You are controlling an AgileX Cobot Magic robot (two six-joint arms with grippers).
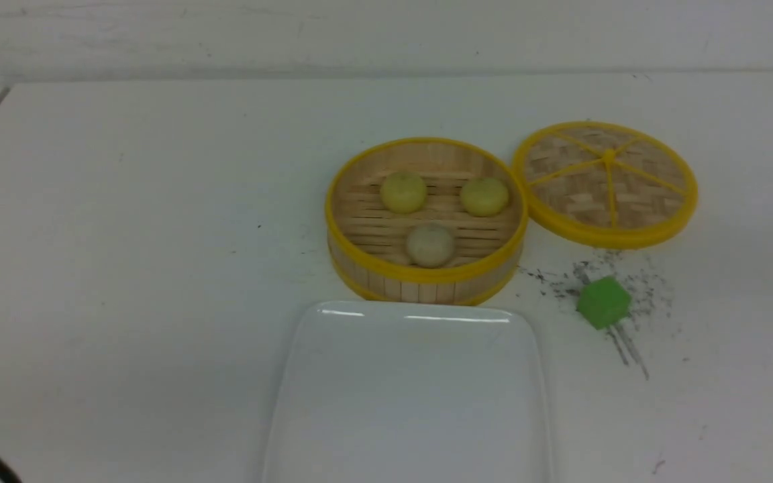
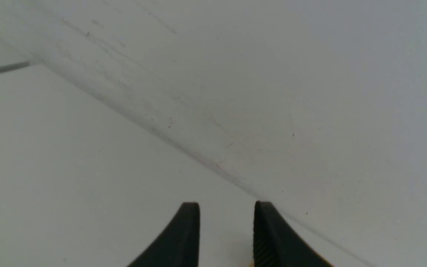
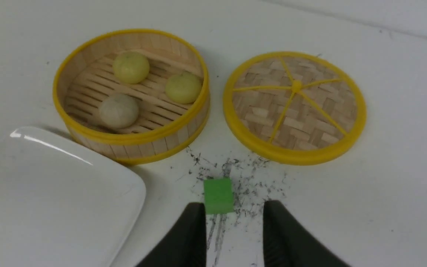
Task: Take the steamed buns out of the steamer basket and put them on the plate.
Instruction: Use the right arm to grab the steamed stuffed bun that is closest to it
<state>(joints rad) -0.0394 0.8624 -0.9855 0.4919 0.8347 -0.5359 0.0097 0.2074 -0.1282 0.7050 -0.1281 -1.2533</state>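
Showing you all three steamed buns (image 1: pixel 431 245) lying in the steamer basket (image 1: pixel 427 274).
Your left yellow bun (image 1: pixel 403 192) and right yellow bun (image 1: pixel 484 196) sit side by side toward the far wall, apart from each other, with the off-white bun (image 1: pixel 431 245) nearer the front wall. The plate (image 1: pixel 413 402) lies just in front of the basket; you cannot tell whether they touch. The woven lid (image 1: pixel 606 182) lies flat close to the basket's right, and a green cube (image 1: pixel 603 302) stands on the scuffed table (image 1: pixel 125 268) in front of it. Your left end effector (image 2: pixel 227 204) has its fingers parted and holds nothing, over plain table. Your right end effector (image 3: pixel 235 205) is likewise parted and empty, the cube well beyond and below its tips.
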